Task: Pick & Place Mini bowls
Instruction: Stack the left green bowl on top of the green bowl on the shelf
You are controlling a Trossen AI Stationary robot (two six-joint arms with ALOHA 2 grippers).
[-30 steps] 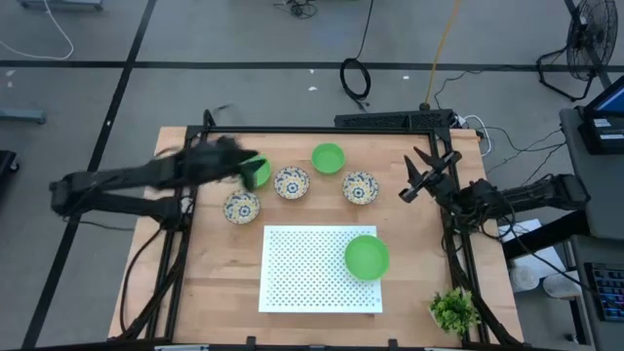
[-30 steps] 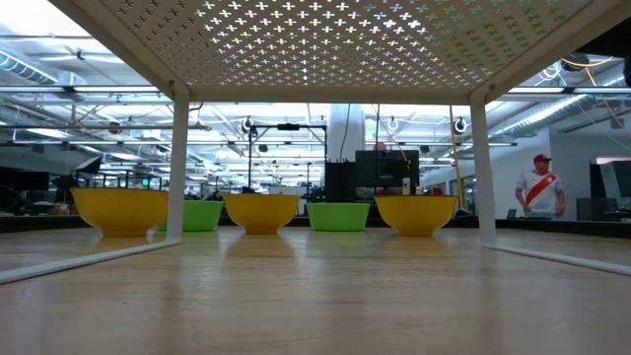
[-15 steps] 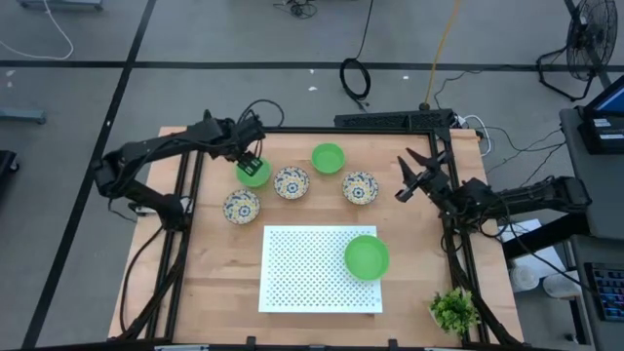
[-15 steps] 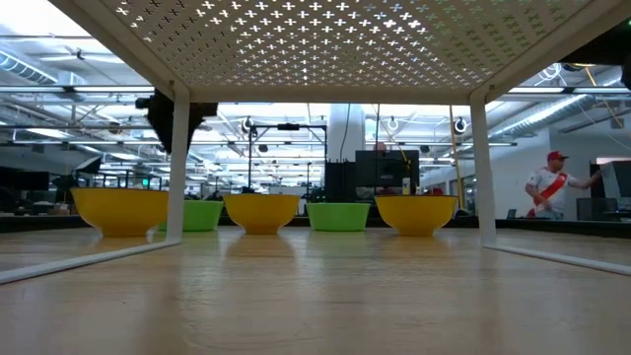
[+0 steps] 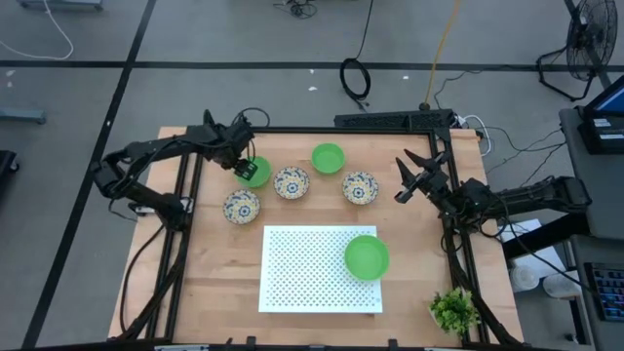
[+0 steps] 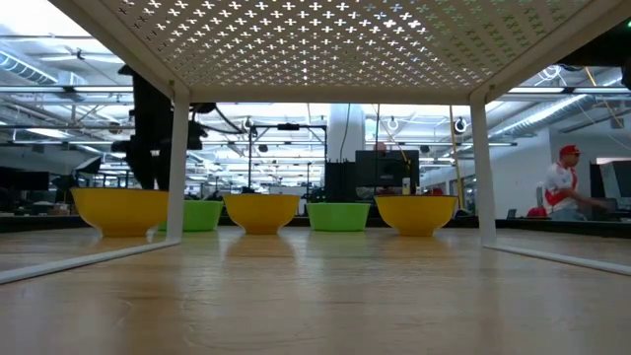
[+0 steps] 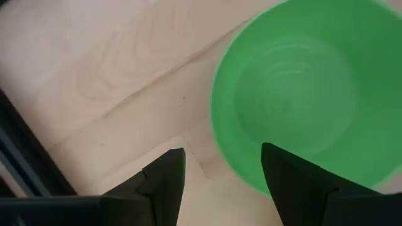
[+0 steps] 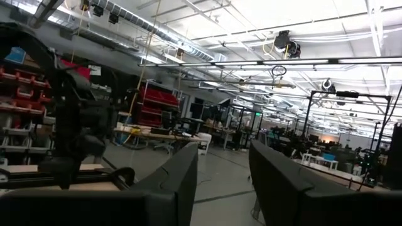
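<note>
Five mini bowls stand in a loose row on the far half of the table. They are a green bowl, a patterned one, a green one, a patterned one and a patterned one. A third green bowl sits on the white perforated rack. My left gripper is open over the left green bowl, with one finger above its inside and one outside its rim. My right gripper hangs open in the air near the table's right edge.
The rack's legs stand on the near half of the table, and the low view looks beneath the rack's top. A small leafy plant sits at the near right corner. A black frame runs along the table's edges. A person moves in the room behind.
My left arm has swung in and folded back. Its gripper has come down over the left green bowl and shows lower in the low view than half a second ago. My right gripper has drifted slightly toward the table's left. The bowls have stayed in place.
</note>
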